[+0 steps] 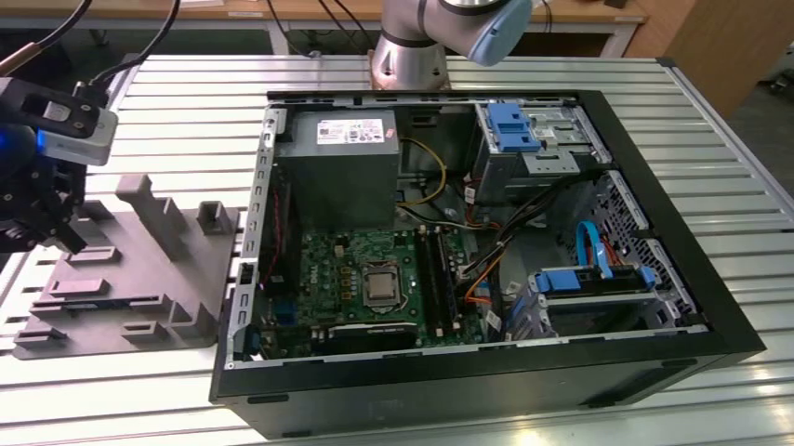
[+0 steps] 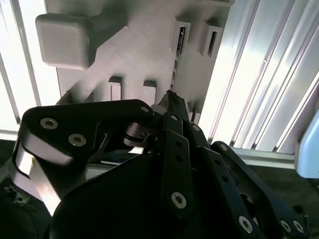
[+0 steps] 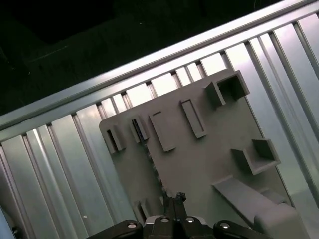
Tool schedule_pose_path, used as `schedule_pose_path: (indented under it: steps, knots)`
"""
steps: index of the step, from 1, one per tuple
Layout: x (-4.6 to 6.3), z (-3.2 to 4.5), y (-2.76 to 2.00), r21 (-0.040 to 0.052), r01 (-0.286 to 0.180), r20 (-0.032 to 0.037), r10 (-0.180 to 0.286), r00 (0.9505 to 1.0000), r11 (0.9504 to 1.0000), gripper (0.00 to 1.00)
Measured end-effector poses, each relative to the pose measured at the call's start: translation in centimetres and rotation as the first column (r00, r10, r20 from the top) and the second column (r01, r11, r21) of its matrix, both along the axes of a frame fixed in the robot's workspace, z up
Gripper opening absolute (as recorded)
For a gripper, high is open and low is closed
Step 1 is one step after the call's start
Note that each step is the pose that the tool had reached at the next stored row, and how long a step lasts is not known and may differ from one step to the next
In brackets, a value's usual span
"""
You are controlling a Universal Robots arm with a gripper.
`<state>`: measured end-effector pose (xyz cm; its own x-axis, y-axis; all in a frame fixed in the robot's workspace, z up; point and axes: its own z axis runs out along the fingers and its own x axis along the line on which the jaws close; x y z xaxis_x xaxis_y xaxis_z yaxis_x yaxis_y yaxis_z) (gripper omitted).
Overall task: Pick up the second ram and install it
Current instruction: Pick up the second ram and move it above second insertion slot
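Hovering over the gray tray [image 3: 209, 164] with claw narrow and seemingly empty, the gripper [image 3: 173, 198] hasn't lifted the second ram [image 3: 140, 131], standing edgewise in a slot by the tray's edge; installation remains.

We find no legible text. A white label [image 1: 353, 131] stands on the power supply [image 1: 335, 181]; we cannot make out its print.

You are looking at a silver metal table [image 1: 186, 79] with long flat ridges. Behind it stands a wooden table [image 1: 223, 13] with pale legs. Next to that is a brown wooden board [image 1: 701, 37]. The floor [image 1: 772, 130] is dark grey. In both wrist views, bright light shines off the silver table.
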<state>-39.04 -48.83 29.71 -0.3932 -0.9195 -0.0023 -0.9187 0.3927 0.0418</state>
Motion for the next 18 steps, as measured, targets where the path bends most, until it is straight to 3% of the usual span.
schedule_pose_path:
  steps: [4, 8, 12, 17, 18]
  knots:
    - [0.00, -0.05, 0.00, 0.0000, -0.072, 0.0000, 0.072, 0.9974, 0.9974, 0.11]
    - [0.00, -0.10, 0.00, 0.0000, -0.145, 0.0000, 0.145, 0.9894, 0.9894, 0.11]
    - [0.00, -0.15, 0.00, 0.0000, -0.216, 0.0000, 0.216, 0.9765, 0.9765, 0.11]
    - [0.00, -0.20, 0.00, 0.0000, -0.298, 0.0000, 0.298, 0.9546, 0.9546, 0.11]
    - [0.00, -0.20, 0.00, 0.0000, -0.300, -0.0001, 0.300, 0.9538, 0.9538, 0.11]
